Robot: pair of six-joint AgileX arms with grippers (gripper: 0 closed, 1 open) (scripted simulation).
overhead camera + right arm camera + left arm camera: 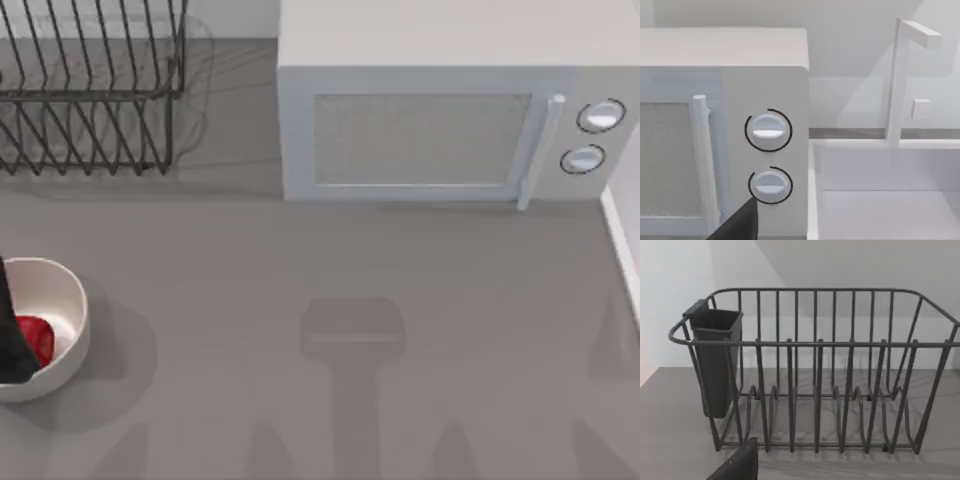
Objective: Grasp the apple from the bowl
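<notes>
From above, the bowl (60,290) sits on the grey surface (330,400) at the far left edge, toward the front. The apple (38,338) lies inside it, on the bowl's left part, red against the cream inside. A dark part of the left arm (12,330) comes in from the left edge and covers the bowl's left side, partly overlapping the apple; whether it touches the fruit cannot be told. The rack (90,90) stands at the back left, well apart from the bowl. The microwave (450,110) takes up the back middle and right, door shut, with its handle (540,150) and two round knobs (598,116) at its right end. A white edge of the sink (625,250) runs down the far right.

In the left wrist view, the rack (830,380) faces the camera, dark wire, upright on the surface, with a dark cup (715,365) hung on one end. A dark sliver of the left claw (740,465) shows at the frame's edge; how far it is open cannot be told, nor whether it holds anything.

In the right wrist view, the microwave (765,65) shows its handle and both knobs (768,130), with the white sink (880,195) just beside it and a faucet (897,80) rising behind the basin. A dark sliver of the right claw (740,225) shows here too; its opening cannot be told.
</notes>
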